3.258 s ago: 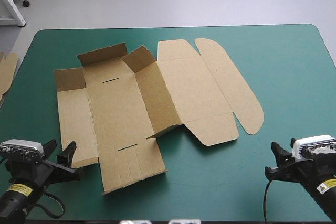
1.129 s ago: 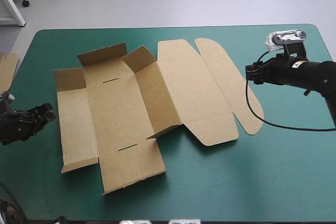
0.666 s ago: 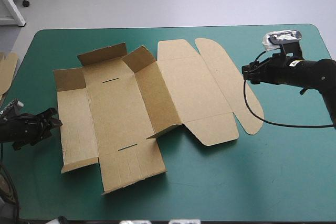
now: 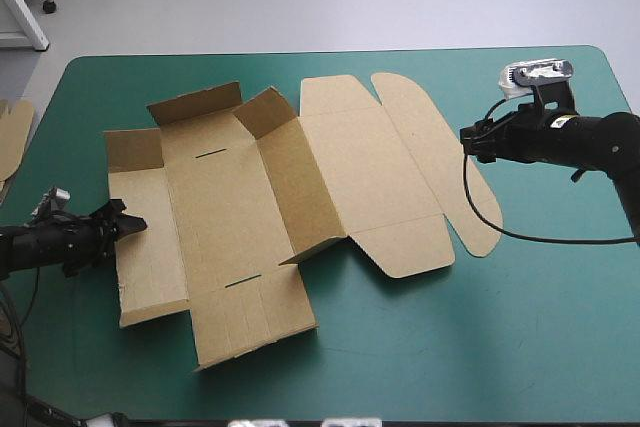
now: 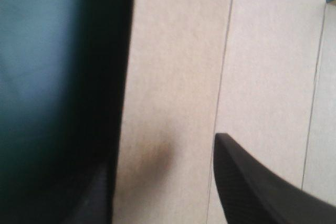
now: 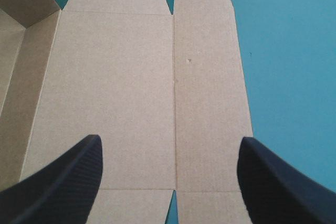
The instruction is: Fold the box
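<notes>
Approach — left jaws wide at the box (image 4: 225,212) side panel (image 4: 150,247), right jaws wide over lid (image 4: 370,162); next — likely grip, raise panel.

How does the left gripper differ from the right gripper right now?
The left gripper is at the left side panel of the box; the right gripper is by its rounded lid flap. The left gripper is close above that panel; the right gripper hovers higher. Both are open, holding nothing.
</notes>
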`<state>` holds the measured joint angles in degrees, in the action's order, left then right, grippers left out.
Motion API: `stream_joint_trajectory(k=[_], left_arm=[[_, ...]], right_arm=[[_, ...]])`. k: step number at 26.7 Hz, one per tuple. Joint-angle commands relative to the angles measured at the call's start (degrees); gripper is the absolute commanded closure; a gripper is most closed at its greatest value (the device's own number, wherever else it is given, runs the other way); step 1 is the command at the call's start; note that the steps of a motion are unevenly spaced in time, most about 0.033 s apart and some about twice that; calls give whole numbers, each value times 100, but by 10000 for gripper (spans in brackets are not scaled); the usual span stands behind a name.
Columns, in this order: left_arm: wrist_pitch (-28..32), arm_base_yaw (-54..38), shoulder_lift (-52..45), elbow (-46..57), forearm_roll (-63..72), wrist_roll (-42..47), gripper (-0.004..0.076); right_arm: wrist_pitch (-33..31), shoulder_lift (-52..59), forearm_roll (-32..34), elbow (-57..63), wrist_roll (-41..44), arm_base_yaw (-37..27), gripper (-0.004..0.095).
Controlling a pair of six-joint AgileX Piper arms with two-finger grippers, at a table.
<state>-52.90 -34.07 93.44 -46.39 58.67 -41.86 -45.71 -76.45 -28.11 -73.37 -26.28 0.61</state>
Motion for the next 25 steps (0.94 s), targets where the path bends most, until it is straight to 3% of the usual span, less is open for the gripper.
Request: stream_joint_trajectory(k=[1,5,14,20,24,25], left_arm=[[-292,270,-117,55,59,-121,344],[-220,376,-126,246,83,-301,346],[20,613,-126,246,669,-780,570],[344,879,-126,246,1152,-1049,591],[226,879,-126,186,1290,-1332,735],[130,879,-126,169,1258,-1602,738]], right_arm=[[221,159,-131,-203,-53,-23,253],[185,159,-131,-203,-53,-23,290],[207,159,-131,-203,-53,-23,306],[181,159,-143,-203,-53,-23,308],[165,159,-153,-203,-37,-23,317],[165,159,-153,-203,-37,-23,318]])
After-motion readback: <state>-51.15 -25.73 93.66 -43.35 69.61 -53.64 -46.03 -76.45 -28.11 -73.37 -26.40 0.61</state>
